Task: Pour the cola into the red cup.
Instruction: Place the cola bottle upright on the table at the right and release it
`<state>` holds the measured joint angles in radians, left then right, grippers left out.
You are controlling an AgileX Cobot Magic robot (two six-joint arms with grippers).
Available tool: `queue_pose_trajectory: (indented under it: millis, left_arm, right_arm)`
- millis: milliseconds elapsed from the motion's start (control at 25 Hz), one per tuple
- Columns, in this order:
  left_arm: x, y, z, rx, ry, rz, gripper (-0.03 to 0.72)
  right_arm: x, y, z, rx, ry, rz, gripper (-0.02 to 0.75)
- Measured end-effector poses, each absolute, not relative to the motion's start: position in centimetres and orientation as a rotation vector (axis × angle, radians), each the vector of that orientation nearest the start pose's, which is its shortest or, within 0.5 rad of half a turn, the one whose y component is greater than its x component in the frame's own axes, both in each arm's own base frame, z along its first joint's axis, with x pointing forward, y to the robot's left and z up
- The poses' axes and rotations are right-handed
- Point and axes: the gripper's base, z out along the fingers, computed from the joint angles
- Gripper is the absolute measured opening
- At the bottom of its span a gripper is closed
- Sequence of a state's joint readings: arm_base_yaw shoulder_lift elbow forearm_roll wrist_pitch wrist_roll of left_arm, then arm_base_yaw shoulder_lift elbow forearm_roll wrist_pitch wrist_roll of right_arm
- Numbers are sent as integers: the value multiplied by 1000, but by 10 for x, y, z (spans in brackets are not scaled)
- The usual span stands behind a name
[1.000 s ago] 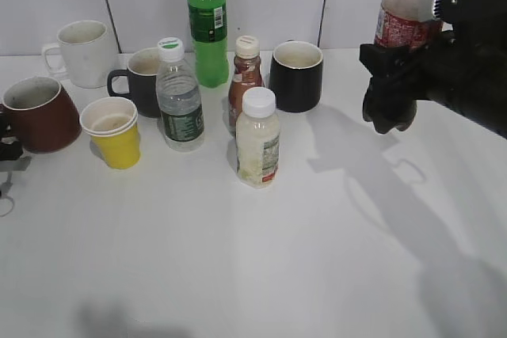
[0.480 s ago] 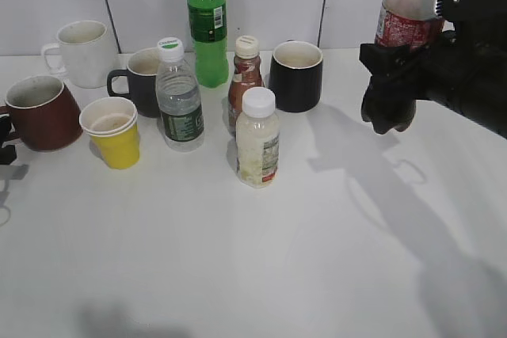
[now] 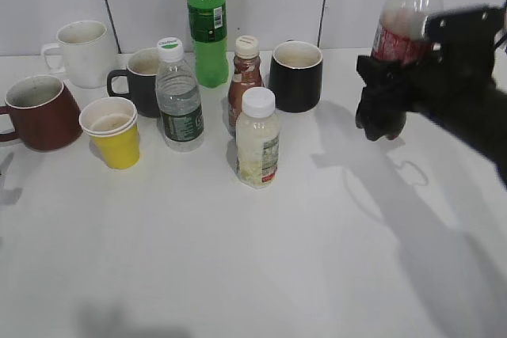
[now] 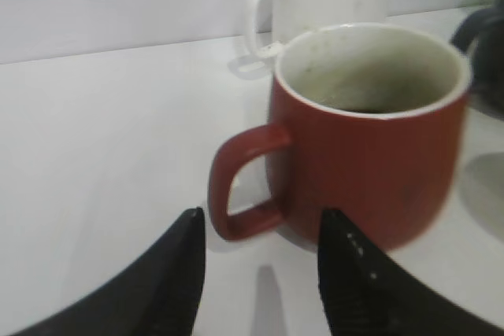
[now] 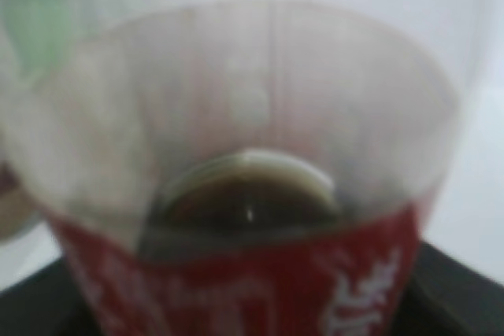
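Note:
The cola bottle, clear with a red label, a gold neck ring and dark liquid, is held upright above the table at the right by my right gripper, which is shut on its lower body. It fills the right wrist view. The red cup stands at the far left with its handle pointing left. In the left wrist view the cup is close ahead, and my open, empty left gripper sits just short of its handle. The left gripper is out of the exterior view.
Between the cup and the cola stand a yellow paper cup, a white mug, a dark mug, a water bottle, a green bottle, a small brown bottle, a pale milky bottle and a black mug.
The left gripper has drawn back to the left, out of the exterior view, away from the red cup. The right gripper has moved slightly left with the cola bottle.

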<state>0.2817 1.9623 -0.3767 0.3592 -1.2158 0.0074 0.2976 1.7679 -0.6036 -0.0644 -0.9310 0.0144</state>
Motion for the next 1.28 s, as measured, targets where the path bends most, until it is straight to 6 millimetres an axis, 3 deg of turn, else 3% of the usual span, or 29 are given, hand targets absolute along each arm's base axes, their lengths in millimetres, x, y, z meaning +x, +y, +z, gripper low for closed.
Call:
queue_pose_trajectory:
  millis: [160,320,480,680,800,960,1000,1120,1280]
  left_arm:
    - [245,40,107,95,1849,-22,362]
    - [242,39,120,99,1803,-5,362]
    - [242,39,130,108,1765,7,362]
    - [241,39,147,98,1699,2,362]
    - [239,36,167,63,1621,-11,362]
    - [235,25,203,28,1608,-39,362]
    - [234,21,212,26,1630,-45,362]
    - [223,13,244,-18,1778,-37,362]
    - [185,7,292,-116,1904,-21,362]
  right_arm:
    - [314,97,133,-266,1677,228,462]
    - [313,96,96,-276,1740,204,463]
    - [312,96,92,-278,1714,203,469]
    - [310,96,91,-284,1736,199,657]
    - [311,96,115,-276,1681,203,677]
    - [308,94,183,-251,1660,205,680]
    - [302,93,208,-259,1644,216,680]
    - [280,90,258,-287,1702,248,668]
    - [234,74,304,-273,1768,239,633]
